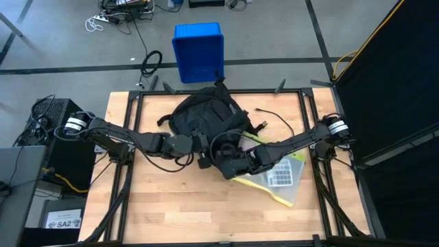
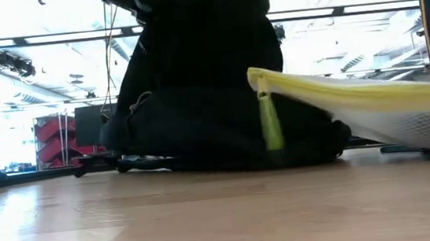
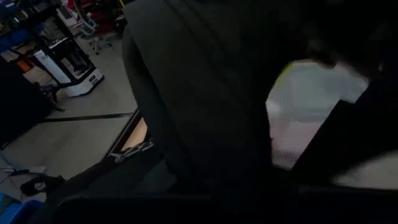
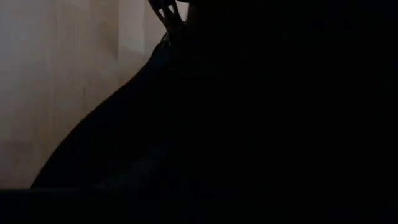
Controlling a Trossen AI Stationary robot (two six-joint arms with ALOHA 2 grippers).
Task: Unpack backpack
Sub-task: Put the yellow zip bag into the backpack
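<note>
In the high view, the backpack point(image 1: 206, 113) is seen on the far middle of the surface point(image 1: 171, 206). The left claw point(image 1: 200, 145) is clenched at its near edge; whether fabric is pinched cannot be told. The right claw point(image 1: 226, 163) is pressed against the near side of the backpack, and its state cannot be told. A yellow mesh pouch point(image 1: 278, 175) lies to the right, under the right arm.

In the low view, the pouch point(image 2: 372, 105) is shown lifted off the surface, which the high view hides.

The opening is best held taut by the left claw while the pouch is drawn fully clear.

In the right wrist view, little beyond dark fabric is shown.
</note>
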